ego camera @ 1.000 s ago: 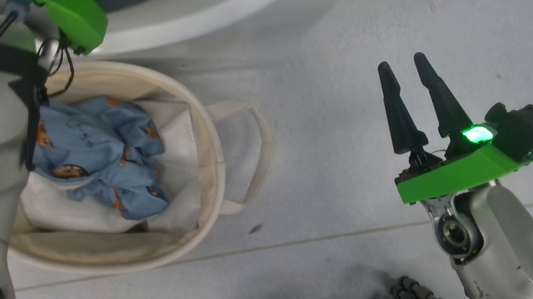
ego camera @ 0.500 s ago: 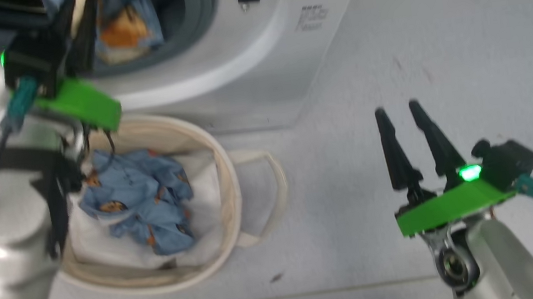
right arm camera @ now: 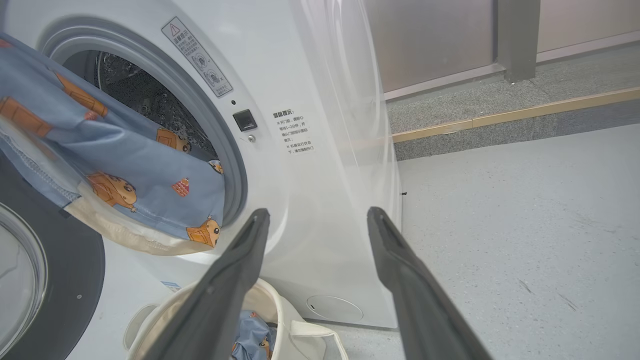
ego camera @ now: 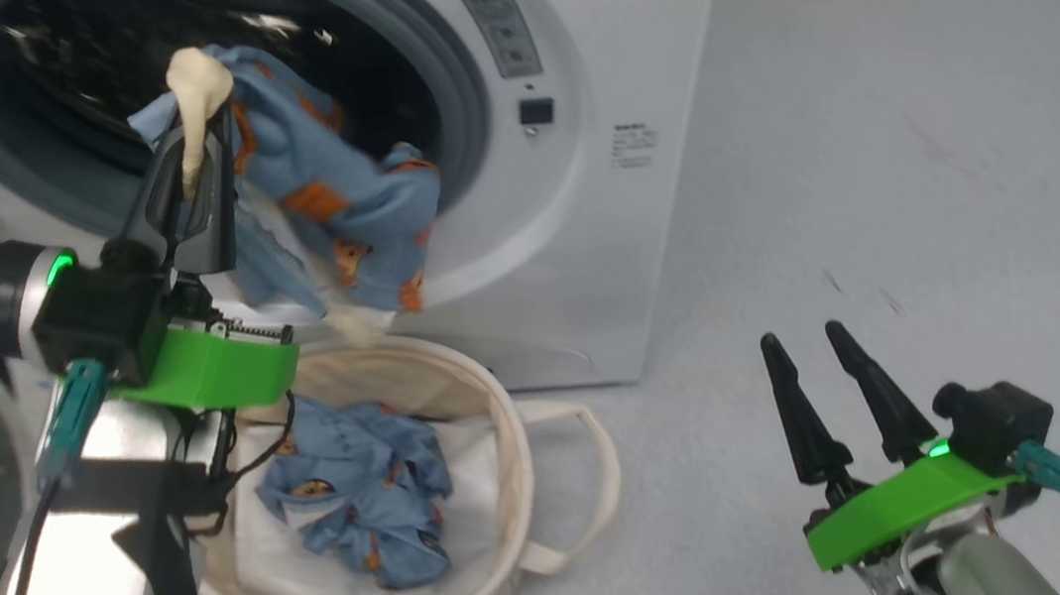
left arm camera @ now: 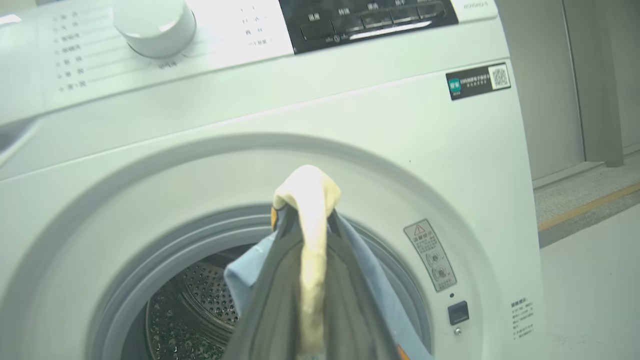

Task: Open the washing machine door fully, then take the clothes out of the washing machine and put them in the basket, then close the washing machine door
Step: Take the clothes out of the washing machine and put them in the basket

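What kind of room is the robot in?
Probably a laundry area: there's a white washing machine, a cream basket holding blue clothes, and a plain grey floor.

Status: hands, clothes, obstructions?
Left hand shut on garment at drum mouth, over basket. Right hand open, idle. Another garment already in basket. Nothing in the way.

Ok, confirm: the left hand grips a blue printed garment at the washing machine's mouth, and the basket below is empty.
Wrong on the basket: it is not empty. The head view shows a crumpled blue garment lying in it. The left hand does grip a printed garment at the mouth of the washing machine.
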You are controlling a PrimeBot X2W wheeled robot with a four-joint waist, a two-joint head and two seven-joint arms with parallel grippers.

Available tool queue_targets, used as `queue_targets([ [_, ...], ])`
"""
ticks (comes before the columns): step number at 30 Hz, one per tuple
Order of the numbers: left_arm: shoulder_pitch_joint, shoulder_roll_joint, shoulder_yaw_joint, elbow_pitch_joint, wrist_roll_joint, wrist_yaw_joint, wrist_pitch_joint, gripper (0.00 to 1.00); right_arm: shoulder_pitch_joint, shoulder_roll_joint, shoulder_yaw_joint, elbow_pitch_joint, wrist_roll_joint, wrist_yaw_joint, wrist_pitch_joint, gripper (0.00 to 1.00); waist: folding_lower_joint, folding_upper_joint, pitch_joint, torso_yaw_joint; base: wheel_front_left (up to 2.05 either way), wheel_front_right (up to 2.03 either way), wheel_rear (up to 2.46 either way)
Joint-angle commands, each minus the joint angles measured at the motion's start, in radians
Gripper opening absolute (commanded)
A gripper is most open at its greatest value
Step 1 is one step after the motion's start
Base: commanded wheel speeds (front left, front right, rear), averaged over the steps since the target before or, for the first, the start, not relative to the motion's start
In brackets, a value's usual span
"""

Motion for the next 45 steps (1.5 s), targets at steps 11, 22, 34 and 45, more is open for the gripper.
queue_targets([
  [11, 0.056, -0.041, 0.131, -0.251, 0.021, 0.047, -0.005, 0.0, 0.016, 0.002, 0.042, -0.021, -0.001, 0.0, -0.012, 1.0, 0.0001, -0.0001, -0.086, 0.075, 0.0, 0.0, 0.0],
  [22, 0.08, -0.061, 0.204, -0.386, 0.05, 0.077, -0.005, 0.0, 0.013, 0.002, 0.039, -0.013, 0.004, 0.0, -0.012, 1.0, 0.0001, -0.0001, -0.093, 0.076, 0.0, 0.0, 0.0],
  [34, 0.105, -0.084, 0.213, -0.473, 0.075, 0.06, -0.005, 0.0, 0.023, 0.002, 0.038, -0.003, 0.003, 0.0, -0.012, 1.0, 0.0001, -0.0001, -0.102, 0.078, 0.0, 0.0, 0.0],
  [45, 0.16, -0.059, 0.183, -0.298, 0.12, 0.035, -0.005, 0.0, 0.008, 0.002, 0.046, -0.008, 0.007, 0.0, -0.012, 1.0, 0.0001, -0.0001, -0.059, 0.071, 0.0, 0.0, 0.0],
])
